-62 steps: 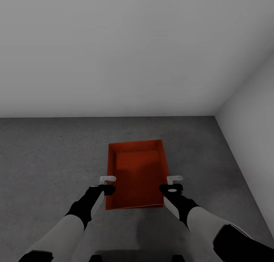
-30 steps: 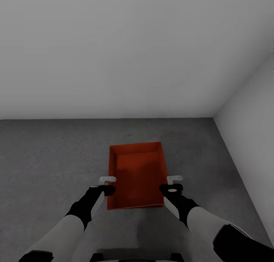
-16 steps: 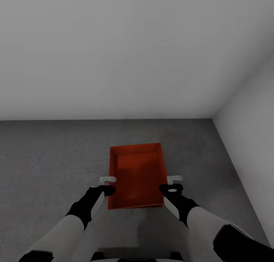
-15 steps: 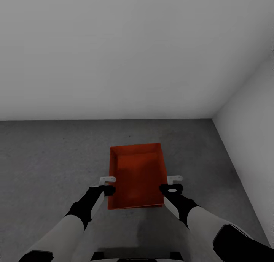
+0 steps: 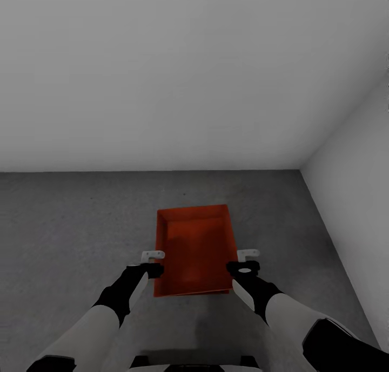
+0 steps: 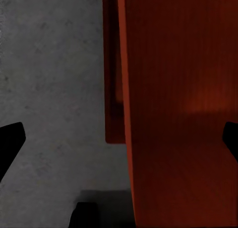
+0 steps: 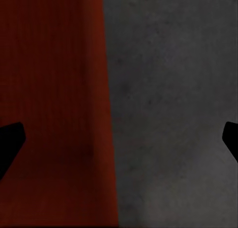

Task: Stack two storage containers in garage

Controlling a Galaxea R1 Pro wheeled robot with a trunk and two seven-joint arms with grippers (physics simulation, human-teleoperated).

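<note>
Both jaws spread wide, gripping nothing: left gripper [image 5: 153, 257] and right gripper [image 5: 248, 255] flanking the storage container's [image 5: 194, 250] 2 long walls. Long axis running straight ahead toward the far edge of the concrete floor [image 5: 70, 226]; both arms equally near

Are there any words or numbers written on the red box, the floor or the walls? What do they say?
None: no words, numbers, labels or signs can be read.
The orange-red container is plain inside and on its walls.
The dark grey floor shows only mottled texture.
The pale walls are bare.
The left gripper and right gripper carry no readable marking.
</note>
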